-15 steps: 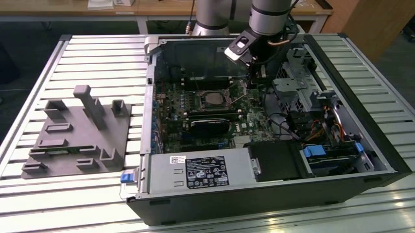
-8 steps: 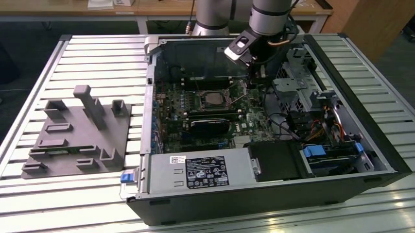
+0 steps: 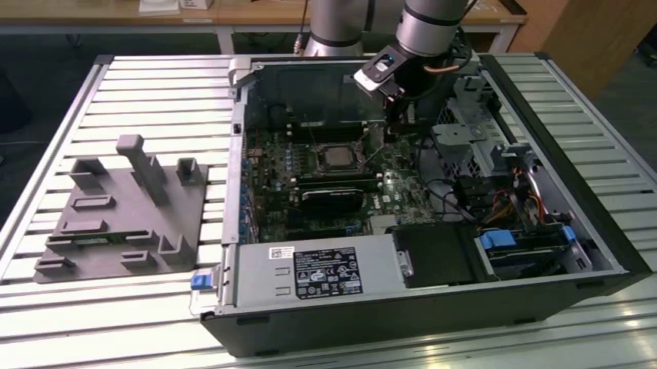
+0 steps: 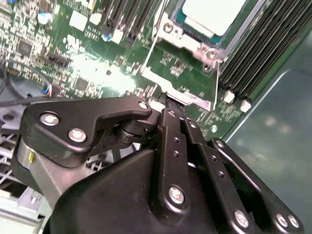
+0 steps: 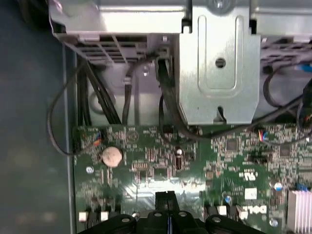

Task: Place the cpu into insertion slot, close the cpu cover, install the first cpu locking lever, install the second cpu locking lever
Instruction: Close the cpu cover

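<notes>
Cover is tilted open, free edge right at the clenched jaws' tips, presumably to swing it down. Past it the cpu already sits in the slot, inside the case by the tabletop's edge at the exterior view's right. Pinching or just pushing? Can't tell.

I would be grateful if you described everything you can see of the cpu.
In the second wrist view the cpu is a flat chip with a pale silvery-grey face, partly cut off by the picture's edge. It lies flat in the insertion slot on the green board, with the teal-green socket rim bordering its visible sides. The gripper is near the socket's edge, not touching it.
</notes>
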Motion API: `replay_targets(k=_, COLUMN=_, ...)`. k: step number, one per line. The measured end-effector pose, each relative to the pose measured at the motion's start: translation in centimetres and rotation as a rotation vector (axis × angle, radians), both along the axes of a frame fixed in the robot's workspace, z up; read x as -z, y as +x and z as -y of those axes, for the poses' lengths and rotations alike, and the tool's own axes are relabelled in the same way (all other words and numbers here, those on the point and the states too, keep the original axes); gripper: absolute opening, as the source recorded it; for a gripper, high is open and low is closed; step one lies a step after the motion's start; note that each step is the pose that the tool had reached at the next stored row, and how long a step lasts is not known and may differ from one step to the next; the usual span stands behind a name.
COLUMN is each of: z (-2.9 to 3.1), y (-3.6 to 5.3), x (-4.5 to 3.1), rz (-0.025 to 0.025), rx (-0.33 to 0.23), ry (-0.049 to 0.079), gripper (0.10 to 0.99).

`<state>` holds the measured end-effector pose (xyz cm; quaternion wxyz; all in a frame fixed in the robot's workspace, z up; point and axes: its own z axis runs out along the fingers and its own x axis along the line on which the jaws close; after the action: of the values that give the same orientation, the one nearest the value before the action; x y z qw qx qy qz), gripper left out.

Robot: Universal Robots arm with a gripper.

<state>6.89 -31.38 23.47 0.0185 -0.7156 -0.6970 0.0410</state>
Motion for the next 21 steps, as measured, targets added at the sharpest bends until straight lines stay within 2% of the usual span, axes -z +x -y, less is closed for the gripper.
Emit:
replay_targets(k=5, z=0.0, y=0.0, x=0.01, rz=-0.0024, rx=0.0, ry=0.0, gripper=0.106)
replay_targets(k=8, z=-0.01, y=-0.26, x=0.01, rz=-0.001, rx=0.0, ry=0.0, gripper=0.106)
replay_targets(k=11, z=0.0, y=-0.96, x=0.01, rz=0.0036, rx=0.0, ry=0.0, gripper=0.106)
replay_targets(k=15, z=0.0, y=-2.53, x=0.0, rz=0.0125, rx=0.0, ry=0.0, gripper=0.106)
replay_targets(k=21, z=0.0, y=-4.77, x=0.01, rz=0.023, rx=0.0, ry=0.0, gripper=0.106)
